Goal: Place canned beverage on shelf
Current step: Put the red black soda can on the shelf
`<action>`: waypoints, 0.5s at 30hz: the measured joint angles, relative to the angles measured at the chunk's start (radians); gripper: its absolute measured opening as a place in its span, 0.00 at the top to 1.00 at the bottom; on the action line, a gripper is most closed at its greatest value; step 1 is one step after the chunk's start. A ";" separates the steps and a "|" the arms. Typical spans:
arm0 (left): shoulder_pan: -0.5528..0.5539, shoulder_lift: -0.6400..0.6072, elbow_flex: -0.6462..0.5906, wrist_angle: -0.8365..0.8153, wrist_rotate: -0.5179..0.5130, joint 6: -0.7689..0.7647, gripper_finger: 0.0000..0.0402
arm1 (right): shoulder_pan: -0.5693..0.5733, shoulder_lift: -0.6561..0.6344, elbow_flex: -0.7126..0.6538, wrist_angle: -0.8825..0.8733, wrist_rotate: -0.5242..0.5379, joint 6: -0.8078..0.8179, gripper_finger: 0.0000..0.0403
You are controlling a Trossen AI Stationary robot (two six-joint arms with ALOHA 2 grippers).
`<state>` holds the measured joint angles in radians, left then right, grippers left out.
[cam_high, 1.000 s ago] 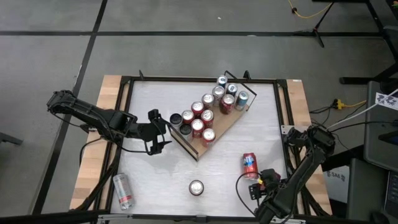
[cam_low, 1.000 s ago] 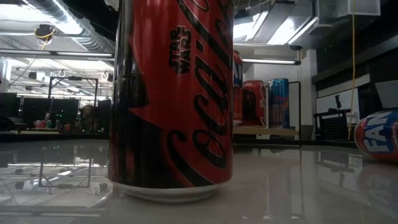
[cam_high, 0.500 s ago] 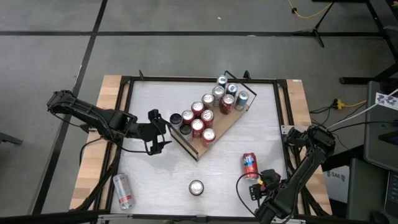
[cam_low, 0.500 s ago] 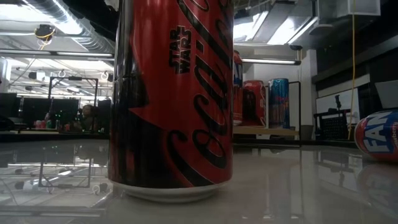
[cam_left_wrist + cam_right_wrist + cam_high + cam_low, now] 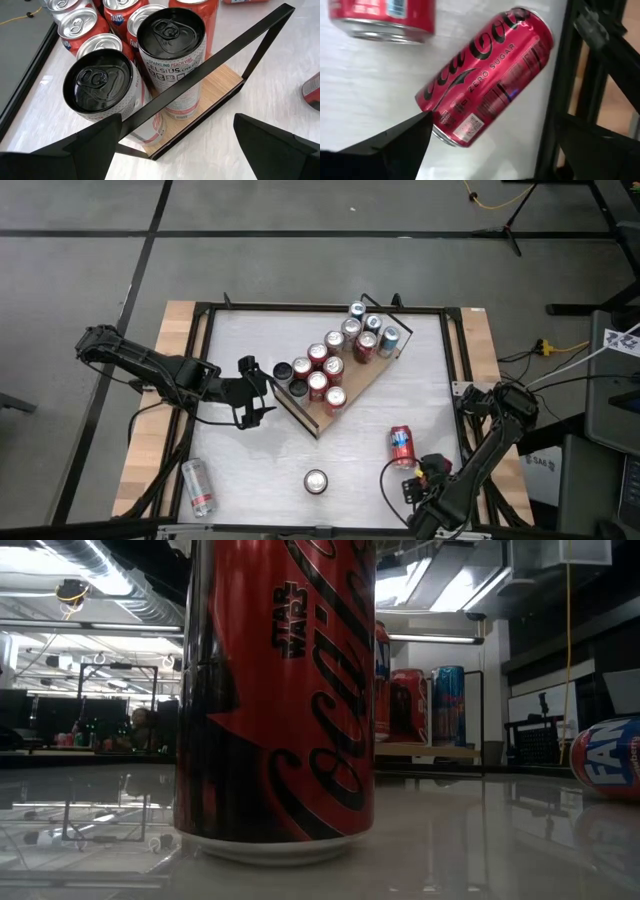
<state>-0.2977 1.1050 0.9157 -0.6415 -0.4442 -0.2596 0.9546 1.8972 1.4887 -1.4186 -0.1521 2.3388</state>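
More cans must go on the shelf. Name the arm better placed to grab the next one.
Right. The right gripper, open, frames the lying Coke can. The left gripper sits open at the shelf, away from any loose can.

table [image 5: 250, 340]: white top | shelf [image 5: 352, 392] with upright cans | four loose cans: one upright [image 5: 316, 481], three lying

Lab or workshop: exposed ceiling ducts [image 5: 90, 580], floor cables [image 5: 490, 200].
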 joint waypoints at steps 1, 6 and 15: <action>0.000 0.000 0.000 0.000 0.000 0.000 0.06 | 0.000 -0.001 0.000 -0.001 -0.011 0.003 0.01; 0.000 0.000 0.000 0.000 0.000 0.000 0.06 | 0.000 -0.001 0.000 0.053 -0.018 0.004 0.01; 0.000 0.000 0.000 0.000 0.000 0.000 0.06 | -0.003 -0.001 0.000 0.134 -0.035 0.142 0.01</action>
<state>-0.2981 1.1049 0.9157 -0.6415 -0.4442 -0.2596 0.9516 1.8957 1.4891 -1.2846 -0.1867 2.4813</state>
